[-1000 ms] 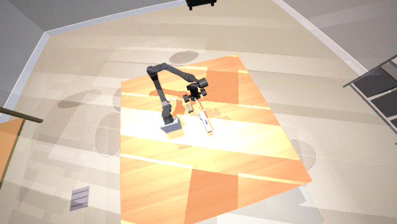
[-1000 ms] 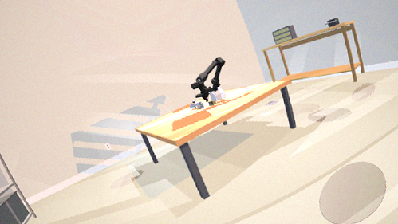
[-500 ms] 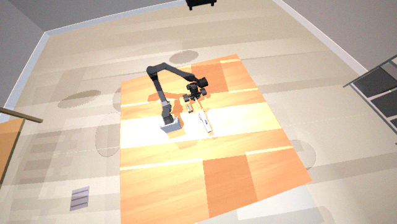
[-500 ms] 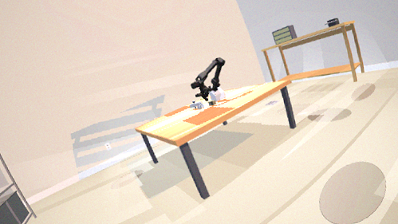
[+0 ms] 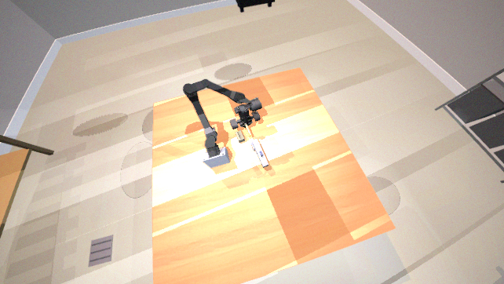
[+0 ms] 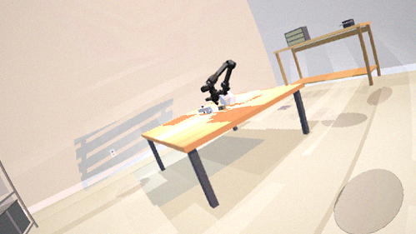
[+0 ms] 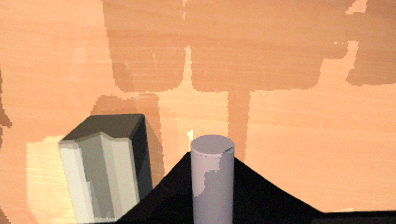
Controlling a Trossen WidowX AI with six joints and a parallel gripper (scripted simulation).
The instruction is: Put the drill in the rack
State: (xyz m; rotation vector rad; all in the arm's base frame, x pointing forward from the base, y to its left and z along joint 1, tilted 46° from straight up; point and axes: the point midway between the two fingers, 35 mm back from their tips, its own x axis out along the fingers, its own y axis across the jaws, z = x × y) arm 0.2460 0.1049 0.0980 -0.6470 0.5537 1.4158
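Gripper (image 5: 244, 125) clamped on the drill (image 7: 212, 180), a smooth grey cylinder held above the wooden bench (image 5: 220, 204), long axis running out from the gripper, flat end forward. Only the wrist view shows it, beside a pale grooved block (image 7: 102, 167). The top and exterior views show the white rack (image 5: 260, 154)

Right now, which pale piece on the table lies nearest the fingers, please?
The short tan block, not the long white rack lying farther away.
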